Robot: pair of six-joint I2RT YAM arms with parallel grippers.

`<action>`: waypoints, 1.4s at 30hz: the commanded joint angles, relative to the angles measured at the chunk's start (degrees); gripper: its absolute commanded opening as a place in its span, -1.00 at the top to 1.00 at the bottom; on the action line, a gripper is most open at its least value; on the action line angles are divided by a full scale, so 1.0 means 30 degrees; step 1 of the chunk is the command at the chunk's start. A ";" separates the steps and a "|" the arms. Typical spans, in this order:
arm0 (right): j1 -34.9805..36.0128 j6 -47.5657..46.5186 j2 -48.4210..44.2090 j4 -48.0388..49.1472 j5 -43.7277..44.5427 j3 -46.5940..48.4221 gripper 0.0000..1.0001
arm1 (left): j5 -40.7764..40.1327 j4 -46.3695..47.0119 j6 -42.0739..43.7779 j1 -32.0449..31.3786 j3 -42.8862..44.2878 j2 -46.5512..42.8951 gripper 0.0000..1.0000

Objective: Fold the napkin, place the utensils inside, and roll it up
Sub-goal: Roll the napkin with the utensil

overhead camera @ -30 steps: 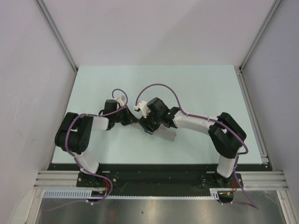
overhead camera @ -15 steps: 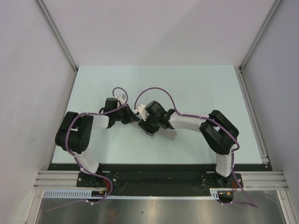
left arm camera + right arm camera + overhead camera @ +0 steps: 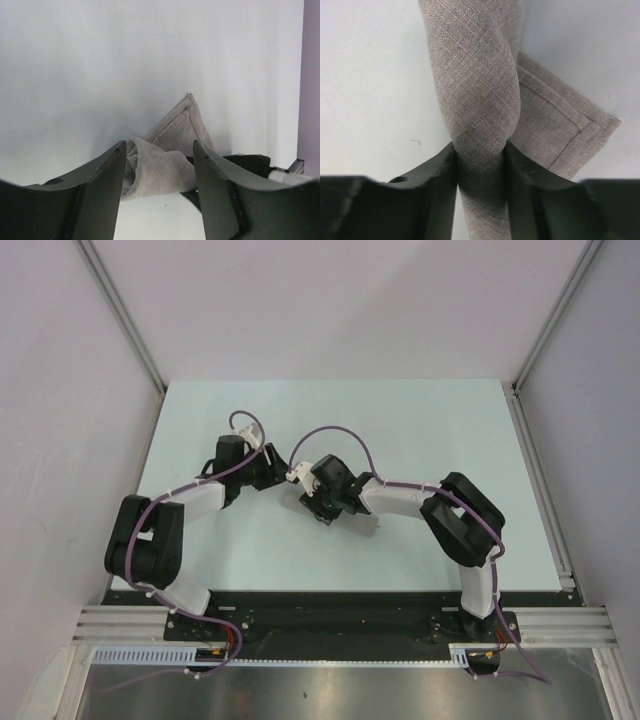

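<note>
The napkin [image 3: 480, 75] is a grey-beige cloth rolled into a thick tube, with a hemmed corner [image 3: 570, 130] sticking out to the right. My right gripper [image 3: 480, 147] is shut on the roll, a finger pressed against each side. In the left wrist view the napkin [image 3: 165, 167] lies bunched on the table just beyond my left gripper [image 3: 159, 145], which is open and not touching it. From above, the left gripper [image 3: 272, 473] and the right gripper [image 3: 312, 502] meet near the table's middle, and the arms cover most of the cloth. No utensils are in sight.
The pale table [image 3: 420, 420] is boxed in by white walls at the back and both sides. A metal rail [image 3: 540, 490] runs along its right edge. Part of the right arm's black gripper [image 3: 250, 162] shows behind the cloth in the left wrist view.
My left gripper has opened, let go of the napkin and drawn back up and to the left. My right gripper has come down and closed on the roll.
</note>
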 commanded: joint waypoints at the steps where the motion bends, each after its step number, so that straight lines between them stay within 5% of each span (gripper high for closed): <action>1: -0.0574 0.0231 0.1329 -0.1632 -0.1973 0.0398 0.26 | -0.1157 -0.0500 0.0778 0.0304 -0.0295 -0.1582 -0.24; 18: -0.3502 0.1960 0.3671 -0.5501 -1.5044 0.4175 0.41 | 0.0863 0.1581 0.1687 0.0275 -0.3432 -0.2845 -0.17; 31: -0.4501 0.2018 0.5635 -0.5883 -1.5606 0.5380 0.35 | 0.1712 0.2167 0.1482 -0.0193 -0.3580 -0.1792 0.12; 35: -0.4647 0.2281 0.5460 -0.5532 -1.5228 0.5380 0.30 | 0.1831 0.2343 0.1277 -0.0223 -0.3346 -0.0883 0.48; 37: -0.4794 0.2808 0.4527 -0.5092 -1.4293 0.5351 0.15 | 0.1567 0.2285 0.1247 -0.0223 -0.3054 -0.0444 0.85; 42: -0.4853 0.3775 0.2242 -0.3688 -1.2126 0.4708 -0.14 | 0.1362 0.2109 0.1131 -0.0223 -0.2409 0.0142 1.00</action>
